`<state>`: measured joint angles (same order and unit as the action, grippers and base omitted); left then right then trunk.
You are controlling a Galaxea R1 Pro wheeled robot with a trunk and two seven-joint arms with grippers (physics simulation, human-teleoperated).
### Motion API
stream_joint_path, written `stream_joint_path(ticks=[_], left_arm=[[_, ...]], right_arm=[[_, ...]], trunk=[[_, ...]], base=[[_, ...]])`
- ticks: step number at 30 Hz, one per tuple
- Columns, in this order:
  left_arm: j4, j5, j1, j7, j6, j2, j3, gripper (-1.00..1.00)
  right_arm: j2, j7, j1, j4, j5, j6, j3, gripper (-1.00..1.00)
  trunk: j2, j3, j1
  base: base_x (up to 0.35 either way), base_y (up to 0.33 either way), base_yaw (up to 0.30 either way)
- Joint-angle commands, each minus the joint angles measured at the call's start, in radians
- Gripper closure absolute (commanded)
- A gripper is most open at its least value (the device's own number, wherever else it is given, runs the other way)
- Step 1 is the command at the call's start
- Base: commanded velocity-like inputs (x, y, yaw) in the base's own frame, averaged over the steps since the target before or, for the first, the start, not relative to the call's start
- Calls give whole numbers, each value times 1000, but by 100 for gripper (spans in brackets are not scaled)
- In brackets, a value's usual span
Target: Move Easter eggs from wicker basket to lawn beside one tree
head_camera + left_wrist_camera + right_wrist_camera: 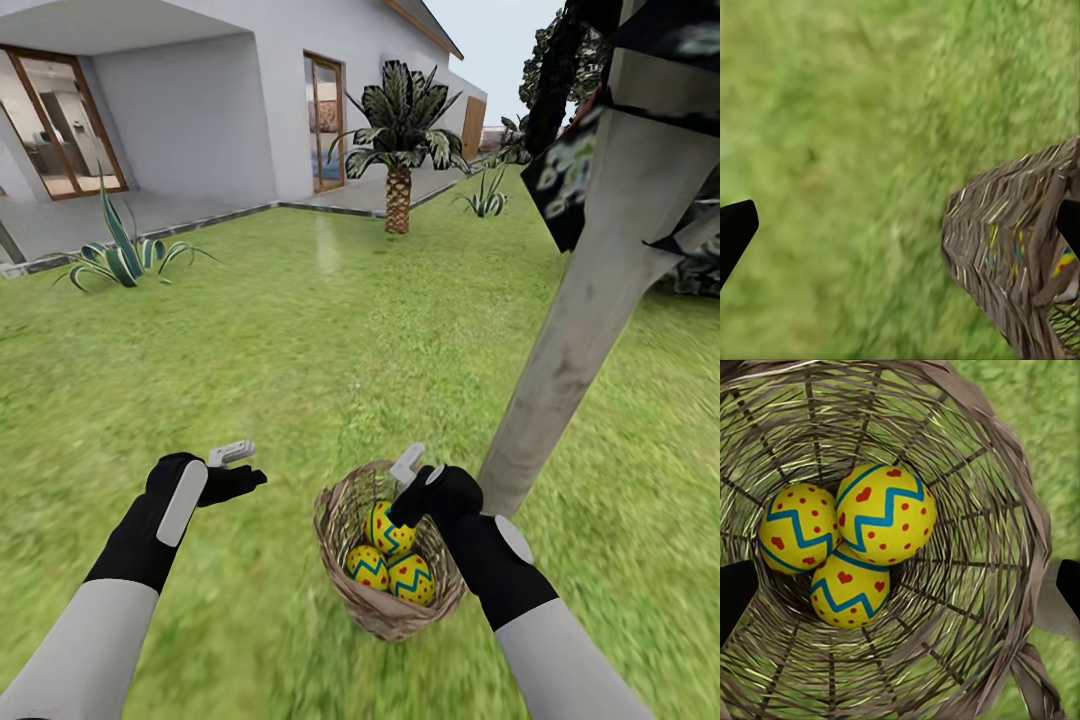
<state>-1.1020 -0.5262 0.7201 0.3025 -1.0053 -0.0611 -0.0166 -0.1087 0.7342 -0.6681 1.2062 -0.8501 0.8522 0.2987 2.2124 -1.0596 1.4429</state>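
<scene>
The wicker basket [345, 560] stands on the lawn [300, 330] at the foot of a tree [590, 310] with a pale grey trunk. Three yellow Easter eggs [388, 528] with blue zigzags and red marks lie together inside it. The right wrist view looks straight down at the eggs [886, 514] in the basket [982, 495]. My right gripper [405, 490] hovers open just above the basket's rim, its jaws wide apart over the eggs. My left gripper [235, 468] is open over bare grass to the basket's left, and the basket's side [1005, 240] shows in the left wrist view.
The tree trunk rises close on the right, dark foliage [585, 160] overhead. A palm [398, 190] and a spiky plant [125, 255] stand farther off by the white house [200, 100] and its paved path [150, 215]. Open grass lies ahead and to the left.
</scene>
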Motion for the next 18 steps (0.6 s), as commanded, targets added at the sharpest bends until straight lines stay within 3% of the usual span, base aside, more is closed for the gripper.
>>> stream_joint_path(ticks=[1, 12, 18], left_arm=[[-1, -11, 0, 9, -3, 0, 0, -100], [-1, -11, 1, 9, -3, 4, 0, -100], [-3, -11, 0, 9, -3, 5, 1, -100]], right_arm=[[0, 9, -1, 1, -10, 2, 0, -100], [-2, -19, 1, 1, -11, -26, 1, -100], [-2, -38, 1, -2, -18, -81, 6, -100]], trunk=[[8, -4, 4], [85, -39, 46], [127, -57, 69]], base=[[0, 0, 0], [0, 0, 0], [0, 0, 0]])
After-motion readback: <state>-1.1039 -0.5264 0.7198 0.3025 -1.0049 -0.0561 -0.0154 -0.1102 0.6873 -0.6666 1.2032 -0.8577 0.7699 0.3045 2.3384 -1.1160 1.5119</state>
